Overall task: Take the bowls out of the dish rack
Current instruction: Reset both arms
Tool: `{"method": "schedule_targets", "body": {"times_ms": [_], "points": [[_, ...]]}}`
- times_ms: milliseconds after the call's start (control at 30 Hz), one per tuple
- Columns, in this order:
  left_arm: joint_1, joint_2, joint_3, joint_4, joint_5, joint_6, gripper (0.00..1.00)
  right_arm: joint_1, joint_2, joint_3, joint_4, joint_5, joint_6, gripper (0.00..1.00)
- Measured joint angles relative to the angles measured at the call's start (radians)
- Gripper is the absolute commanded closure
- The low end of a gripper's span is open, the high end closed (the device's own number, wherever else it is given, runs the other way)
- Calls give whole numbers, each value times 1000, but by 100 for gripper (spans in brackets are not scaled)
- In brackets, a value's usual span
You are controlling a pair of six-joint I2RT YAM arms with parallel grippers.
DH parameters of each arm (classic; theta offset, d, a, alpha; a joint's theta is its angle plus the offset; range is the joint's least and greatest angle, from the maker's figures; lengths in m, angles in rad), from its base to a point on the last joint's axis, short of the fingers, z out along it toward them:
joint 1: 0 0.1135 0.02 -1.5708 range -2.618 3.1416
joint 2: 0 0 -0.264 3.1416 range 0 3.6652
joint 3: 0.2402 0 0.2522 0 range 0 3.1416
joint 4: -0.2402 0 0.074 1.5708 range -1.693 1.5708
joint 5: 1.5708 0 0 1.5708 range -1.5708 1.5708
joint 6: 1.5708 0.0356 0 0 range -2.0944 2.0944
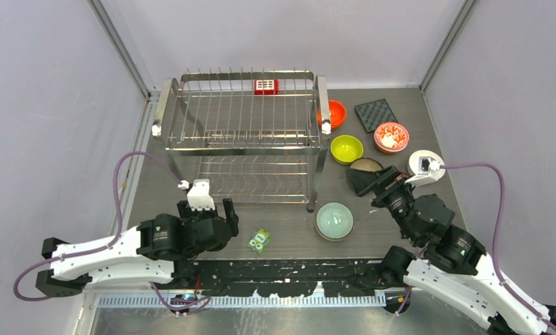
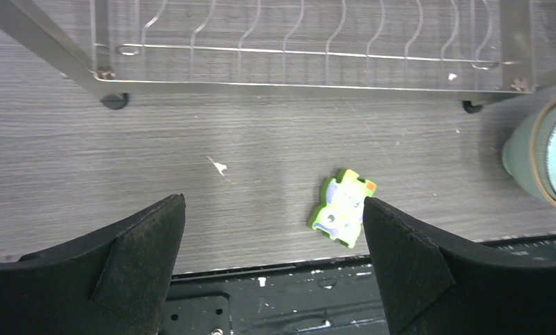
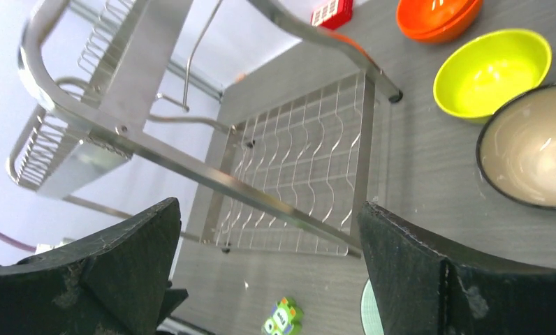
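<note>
Both the left gripper and the right gripper are recorded wide open, nothing held, the right near a dark round beige-lined bowl.

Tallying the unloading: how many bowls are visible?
5, all on the table right of the rack: orange bowl, yellow-green bowl, flowered bowl, dark-rimmed bowl by the right gripper, pale green bowl nearest. Others possibly hidden.

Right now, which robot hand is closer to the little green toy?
Left. The left gripper sits just beside the green toy; the right gripper is far across, by the beige bowl.
</note>
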Motion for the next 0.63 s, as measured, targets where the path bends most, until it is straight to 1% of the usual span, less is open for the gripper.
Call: {"method": "schedule_targets", "body": {"times_ms": [133, 300, 433, 633], "points": [[0, 69, 36, -61, -38, -31, 0, 0, -14, -10, 45, 65, -29, 0], [0, 129, 51, -100, -58, -97, 0, 0, -8, -27, 53, 140, -81, 0], [0, 129, 51, -101, -58, -146, 0, 0, -20, -72, 34, 225, -90, 0], [0, 101, 50, -106, -67, -178, 0, 0, -106, -135, -34, 299, -65, 0]]}}
